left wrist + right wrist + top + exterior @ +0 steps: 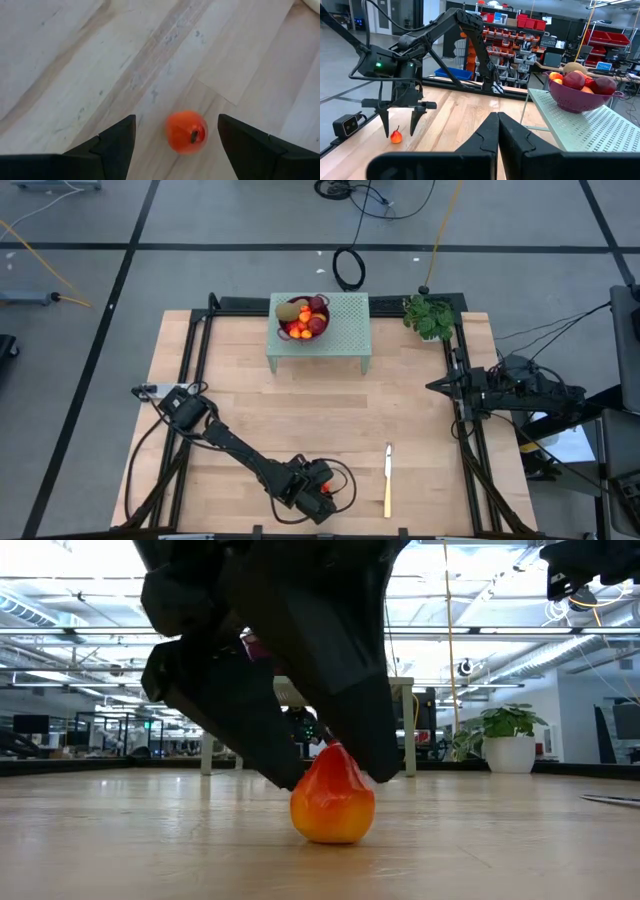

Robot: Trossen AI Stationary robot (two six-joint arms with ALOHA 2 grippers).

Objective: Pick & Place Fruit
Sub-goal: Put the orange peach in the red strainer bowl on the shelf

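A small red-orange fruit (186,131) with a dark stem stands stem-up on the wood table, near its near edge (333,798) (396,136). My left gripper (176,117) is open and points down over it, one finger on either side with a gap to each (400,132) (318,490). In the high view the gripper hides most of the fruit. More fruit, red, orange and brown-green, lies in the purple bowl (303,318) (580,95). My right gripper (497,116) is shut and waits at the table's right edge (432,387).
The purple bowl stands on a pale green perforated stand (340,335) at the far middle of the table. A yellow-handled knife (388,480) lies right of the left gripper. A potted plant (430,315) stands at the far right corner.
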